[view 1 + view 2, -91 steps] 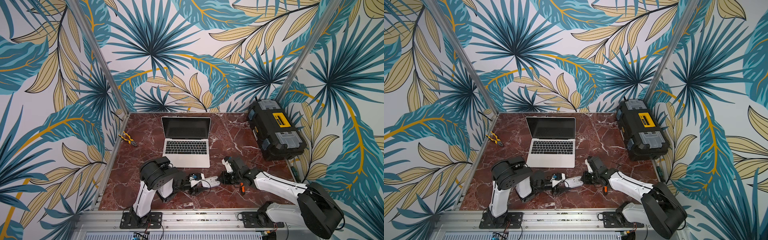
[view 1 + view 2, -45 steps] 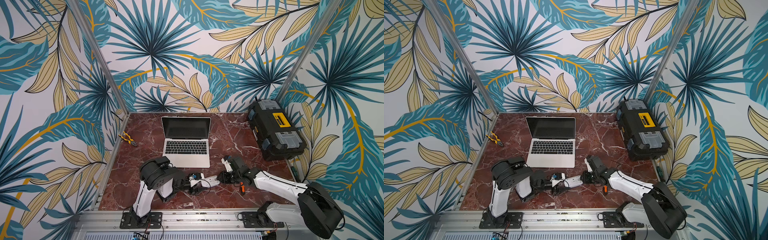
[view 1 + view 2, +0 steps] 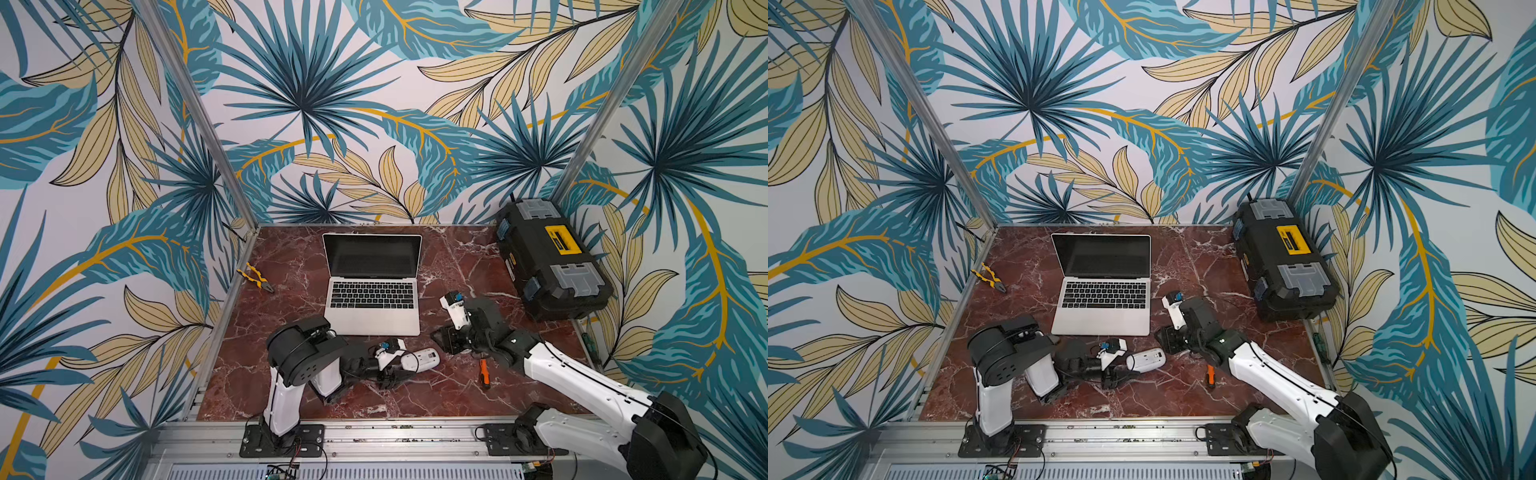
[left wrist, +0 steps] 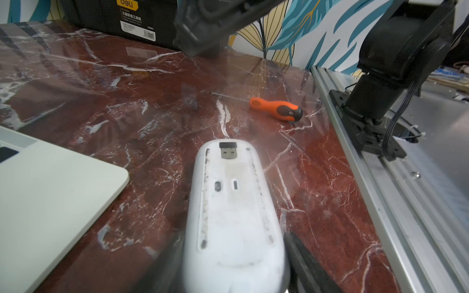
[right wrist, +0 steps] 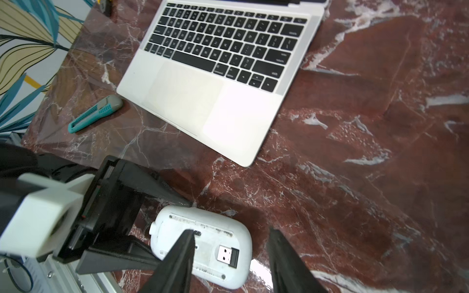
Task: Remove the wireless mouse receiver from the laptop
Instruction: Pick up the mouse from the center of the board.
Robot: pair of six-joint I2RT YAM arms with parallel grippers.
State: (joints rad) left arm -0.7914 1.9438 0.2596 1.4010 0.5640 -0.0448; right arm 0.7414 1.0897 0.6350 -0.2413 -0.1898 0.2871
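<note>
My right jaws just spread off the receiver [image 5: 227, 255], now sitting in the mouse [image 4: 233, 215]; left jaws pinch mouse. Laptop [image 3: 372, 320] still open.

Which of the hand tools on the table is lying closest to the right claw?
The orange-handled screwdriver, lying right by the right claw. The yellow-handled pliers and the teal utility knife both lie on the other side of the laptop.
</note>
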